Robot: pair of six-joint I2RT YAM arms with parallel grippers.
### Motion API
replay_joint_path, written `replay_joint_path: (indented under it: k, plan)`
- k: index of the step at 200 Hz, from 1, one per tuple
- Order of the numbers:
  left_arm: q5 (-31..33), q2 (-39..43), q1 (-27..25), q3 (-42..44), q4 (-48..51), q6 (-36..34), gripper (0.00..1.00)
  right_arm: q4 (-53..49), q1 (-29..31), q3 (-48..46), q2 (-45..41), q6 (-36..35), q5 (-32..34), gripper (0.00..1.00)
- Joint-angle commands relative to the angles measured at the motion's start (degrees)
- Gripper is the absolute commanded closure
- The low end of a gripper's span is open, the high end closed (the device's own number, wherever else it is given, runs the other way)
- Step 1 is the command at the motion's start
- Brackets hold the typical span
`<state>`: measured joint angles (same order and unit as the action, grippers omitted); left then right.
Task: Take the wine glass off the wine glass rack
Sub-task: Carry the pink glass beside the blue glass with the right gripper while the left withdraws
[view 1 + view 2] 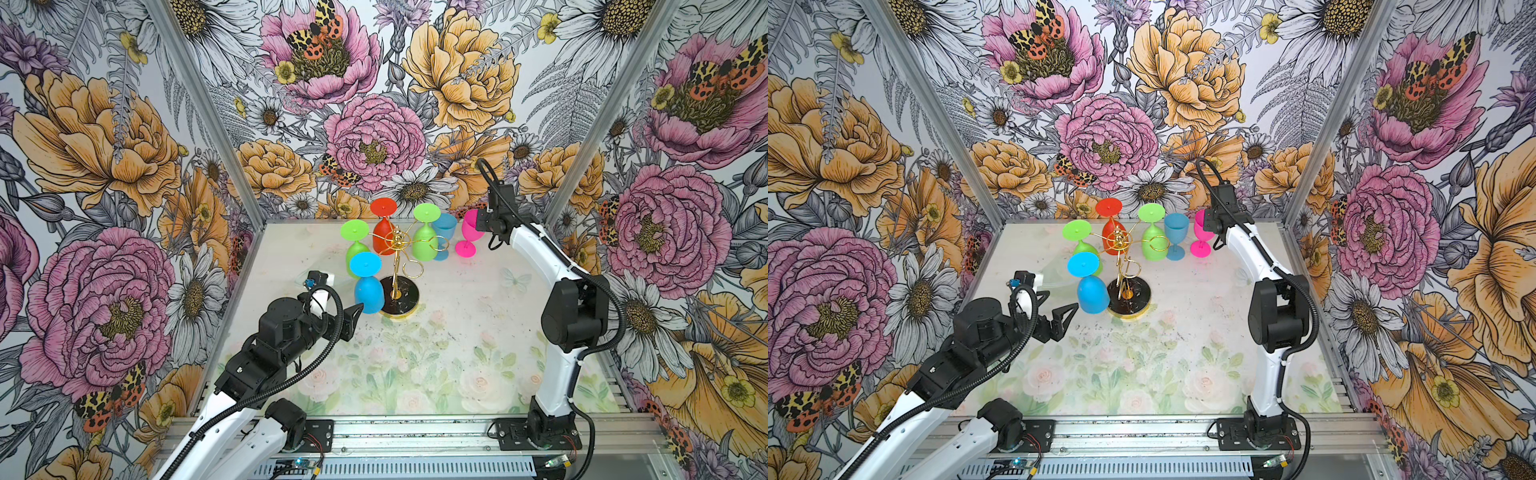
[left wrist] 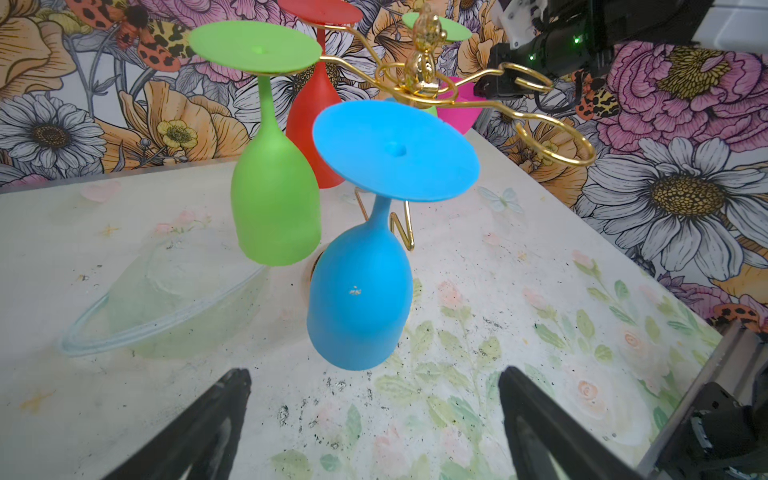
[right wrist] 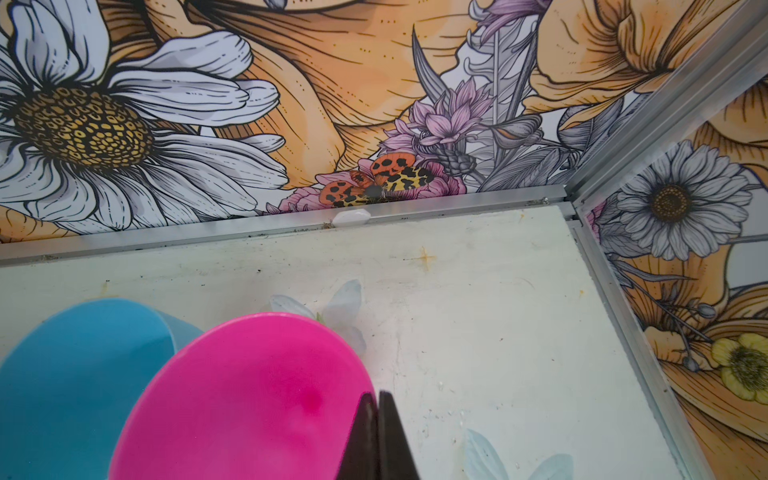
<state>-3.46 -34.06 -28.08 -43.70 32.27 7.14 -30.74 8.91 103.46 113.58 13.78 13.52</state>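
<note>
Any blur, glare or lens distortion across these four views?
In both top views, even light, sharp, walls splay from the wide lens; in the left wrist view, the hanging blue glass is crisp with one tiny bright speck; in the right wrist view, the pink glass up close looks soft.

We count one wine glass rack, two green glasses, two blue glasses, one red glass, one pink glass, and one clear bowl at the rack's nine o'clock.

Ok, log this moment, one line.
left gripper: open, facing hanging blue glass; right gripper: shut on pink glass rim; wine glass rack: four glasses hanging
</note>
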Motion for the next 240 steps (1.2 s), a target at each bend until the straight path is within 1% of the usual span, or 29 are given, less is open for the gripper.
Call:
replay_joint_path:
  k: [1,36,73,222,240]
  plan:
    - [-4.07,1.00,2.88,1.22,0.51,1.50,0.05,1.38,-0.51,2.75,1.75,-0.62,0.58,1.00]
    - [-5.38,2.28,6.48,2.13,0.51,2.22,0.05,1.37,-0.56,3.70,3.30,-0.42,0.28,1.00]
    - [-6.27,3.04,8.29,2.57,0.51,2.43,0.05,1.34,-0.65,4.37,4.62,-0.27,0.01,1.00]
    - [-6.62,3.32,9.09,2.83,0.65,2.43,0.04,1.23,-0.69,4.65,6.95,0.90,-0.86,1.00]
    - [-6.64,3.31,9.18,2.85,0.60,2.44,0.04,1.22,-0.69,4.65,6.87,0.88,-1.02,0.94]
